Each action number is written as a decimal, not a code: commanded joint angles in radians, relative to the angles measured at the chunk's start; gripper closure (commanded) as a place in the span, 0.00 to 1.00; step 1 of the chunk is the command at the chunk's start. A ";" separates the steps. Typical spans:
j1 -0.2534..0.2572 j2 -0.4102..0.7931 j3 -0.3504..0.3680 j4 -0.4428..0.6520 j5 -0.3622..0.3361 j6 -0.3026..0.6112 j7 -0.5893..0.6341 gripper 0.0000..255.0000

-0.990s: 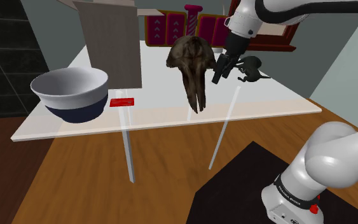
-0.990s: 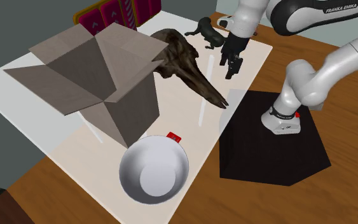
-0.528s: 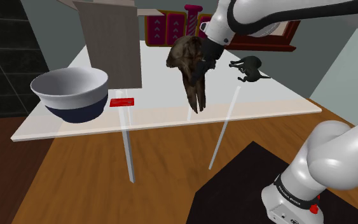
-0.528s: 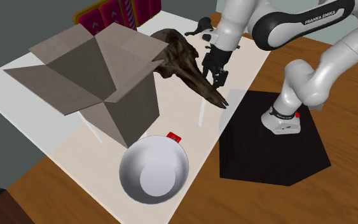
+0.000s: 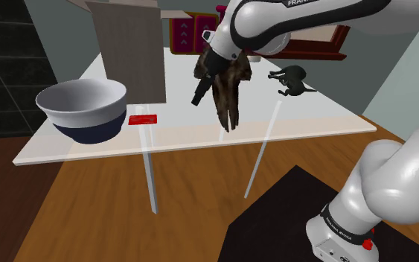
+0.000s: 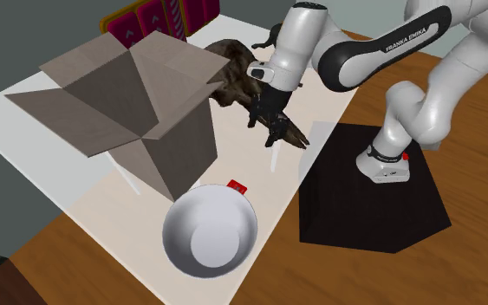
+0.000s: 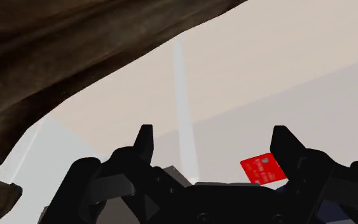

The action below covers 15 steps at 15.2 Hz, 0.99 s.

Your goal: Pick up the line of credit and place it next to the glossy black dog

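Gripper swung toward red card, apparently part-hidden.

The card is bright red. The bowl is white inside and on its upper wall, with a navy band round its base. The dog is glossy black, the skull-like object mottled dark brown, the bench white.

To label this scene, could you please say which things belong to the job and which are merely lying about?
Job: brown skull-like piece, black dog figure, open gripper.
Lying about: white bowl, cardboard box, red card.
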 commanded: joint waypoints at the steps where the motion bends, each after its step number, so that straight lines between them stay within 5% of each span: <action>1: 0.025 0.056 0.008 0.033 0.027 0.042 -0.050 0.00; 15: 0.133 0.384 0.093 0.320 0.175 0.201 -0.372 0.00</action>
